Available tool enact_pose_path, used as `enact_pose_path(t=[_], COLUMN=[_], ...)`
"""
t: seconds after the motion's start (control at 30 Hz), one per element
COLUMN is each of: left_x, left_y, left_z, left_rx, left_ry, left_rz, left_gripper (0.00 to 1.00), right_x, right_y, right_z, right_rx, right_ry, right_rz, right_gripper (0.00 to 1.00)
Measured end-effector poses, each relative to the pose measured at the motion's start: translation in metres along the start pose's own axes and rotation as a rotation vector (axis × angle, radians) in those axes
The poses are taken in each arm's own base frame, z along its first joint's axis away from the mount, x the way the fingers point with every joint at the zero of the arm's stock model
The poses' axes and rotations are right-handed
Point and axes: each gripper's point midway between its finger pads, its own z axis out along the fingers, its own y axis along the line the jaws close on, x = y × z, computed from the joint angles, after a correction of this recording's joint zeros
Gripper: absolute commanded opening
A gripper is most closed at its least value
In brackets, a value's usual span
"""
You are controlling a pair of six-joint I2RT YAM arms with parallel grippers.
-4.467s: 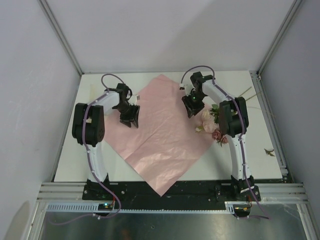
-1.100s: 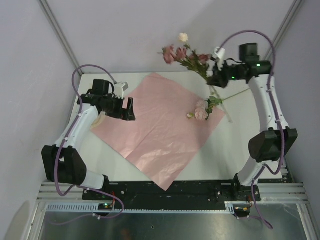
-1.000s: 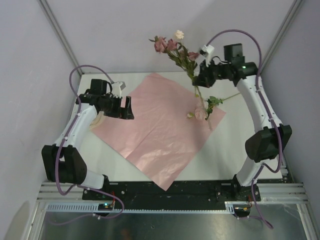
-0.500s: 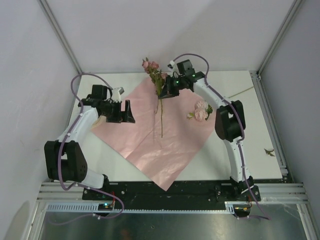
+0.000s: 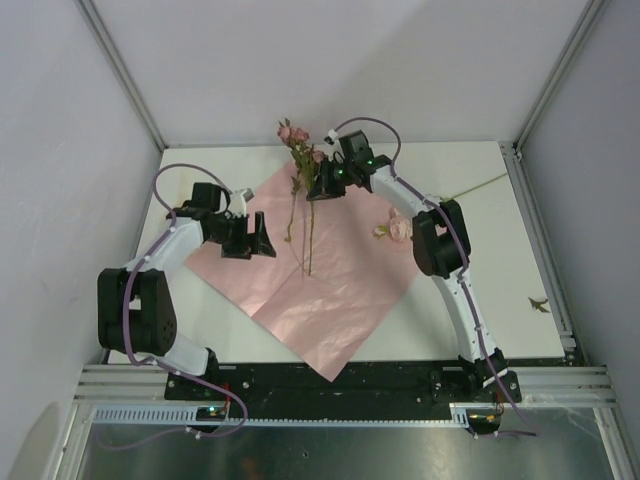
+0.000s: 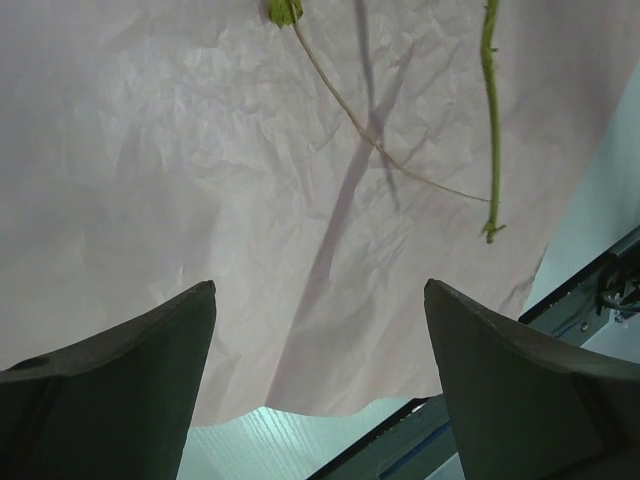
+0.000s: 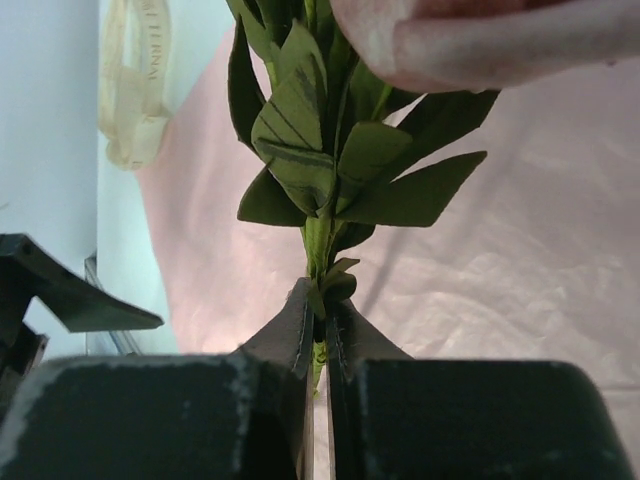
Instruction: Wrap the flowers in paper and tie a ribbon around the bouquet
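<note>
The right fingers (image 7: 325,312) are clamped on the flowers (image 5: 298,150) low on the bunch, above the far corner of the paper (image 5: 330,300). The stems hang lengthwise toward the paper's middle. The left fingers (image 5: 262,237) are spread wide and empty at the paper's left edge, nearer the stem tips. No containers.

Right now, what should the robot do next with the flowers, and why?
Probably lower the right gripper and lay the flowers flat on the paper. It is shut on them, and they dangle over the paper's middle.
</note>
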Motion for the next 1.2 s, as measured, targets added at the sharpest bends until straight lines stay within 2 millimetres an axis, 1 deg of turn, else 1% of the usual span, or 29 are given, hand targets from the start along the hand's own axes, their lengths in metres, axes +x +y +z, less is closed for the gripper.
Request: enact_pose_path(t=[0.07,0.1,0.17,0.2,0.27,0.33,0.4,0.5,0.57,0.6,0.67,0.73,0.8,0.87,0.9,0.93,0.97,1.0,1.03,1.07,1.1,1.13,1.2], left_x=[0.0,-0.001,-0.002,-0.003,-0.003,-0.002,-0.002,-0.003,-0.004,-0.005,-0.008,-0.013,-0.017,-0.021,-0.022,-0.023,-0.024,-0.024,-0.024,-0.024,-0.024,-0.024,-0.024], left_y=[0.0,0.0,0.0,0.001,0.002,0.003,0.003,0.003,0.003,0.002,-0.002,-0.007,-0.012,-0.017,-0.019,-0.022,-0.023,-0.024,-0.025,-0.026,-0.026,-0.026,-0.027], left_z=[0.001,0.002,0.003,0.003,0.005,0.007,0.007,0.007,0.006,0.004,-0.002,-0.01,-0.018,-0.027,-0.03,-0.033,-0.035,-0.036,-0.036,-0.036,-0.036,-0.036,-0.036], left_rx=[0.003,0.004,0.005,0.005,0.005,0.004,0.004,0.004,0.003,0.004,0.005,0.007,0.009,0.011,0.013,0.017,0.02,0.024,0.029,0.033,0.036,0.038,0.039], left_ry=[0.0,-0.003,-0.006,-0.007,-0.005,-0.001,0.001,-0.003,-0.007,-0.014,-0.036,-0.068,-0.098,-0.13,-0.143,-0.153,-0.159,-0.162,-0.162,-0.162,-0.161,-0.161,-0.161], left_rz=[-0.003,-0.003,-0.001,-0.001,-0.002,-0.004,-0.005,-0.002,0.003,0.008,0.029,0.056,0.082,0.116,0.13,0.141,0.15,0.159,0.162,0.163,0.163,0.165,0.169], left_gripper=[0.9,0.9,0.9,0.9,0.91,0.91,0.92,0.93,0.93,0.93,0.94,0.95,0.95,0.95,0.95,0.95,0.95,0.95,0.95,0.95,0.95,0.94,0.94], right_x=[0.003,0.004,0.006,0.007,0.01,0.012,0.015,0.022,0.026,0.028,0.024,0.009,-0.011,-0.034,-0.043,-0.053,-0.059,-0.062,-0.063,-0.06,-0.055,-0.046,-0.027], right_y=[-0.009,-0.014,-0.022,-0.025,-0.03,-0.033,-0.038,-0.042,-0.043,-0.042,-0.035,-0.025,-0.019,-0.021,-0.027,-0.037,-0.051,-0.064,-0.083,-0.103,-0.124,-0.145,-0.182], right_z=[0.006,0.009,0.013,0.014,0.014,0.015,0.014,0.011,0.002,-0.007,-0.036,-0.076,-0.122,-0.18,-0.212,-0.246,-0.279,-0.301,-0.324,-0.341,-0.352,-0.358,-0.359], right_rx=[0.015,0.022,0.033,0.036,0.042,0.045,0.048,0.045,0.044,0.044,0.035,0.019,0.016,0.043,0.075,0.121,0.179,0.224,0.276,0.316,0.344,0.36,0.359], right_ry=[0.003,0.003,0.004,0.008,0.011,0.016,0.026,0.053,0.076,0.09,0.1,0.08,0.033,-0.031,-0.06,-0.086,-0.098,-0.098,-0.08,-0.045,0.002,0.061,0.178], right_rz=[0.009,0.012,0.02,0.027,0.041,0.055,0.063,0.064,0.043,0.026,-0.045,-0.159,-0.31,-0.513,-0.612,-0.715,-0.821,-0.882,-0.954,-1.02,-1.076,-1.119,-1.184], right_gripper=[0.0,0.03,0.2,0.34,0.56,0.72,0.8,0.85,0.87,0.89,0.92,0.95,0.96,0.96,0.95,0.94,0.93,0.92,0.91,0.9,0.89,0.89,0.87])
